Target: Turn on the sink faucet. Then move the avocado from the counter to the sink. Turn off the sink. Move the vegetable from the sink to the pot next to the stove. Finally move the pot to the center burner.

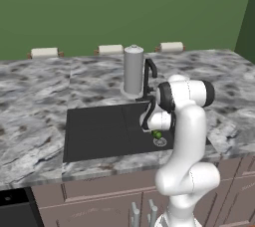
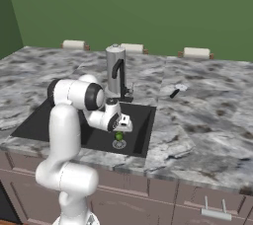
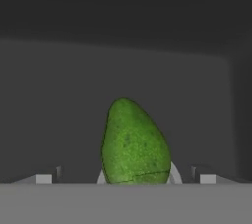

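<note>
One avocado lies in the sink, on the silver drain at the basin's right end; the end effector hangs just above it, wrist bent down from the arm's elbow. The sink faucet stands behind the sink on the marbled surface, with a grey canister just beside it.

From the right base view the avocado sits on the drain near the sink's front right corner — the end effector directly over it; the sink faucet and canister rise behind the sink.

In the hand view the avocado stands upright, pale drain rim showing behind its base; the fingertips stand wide apart on either side, well clear of the fruit — nothing is held.
</note>
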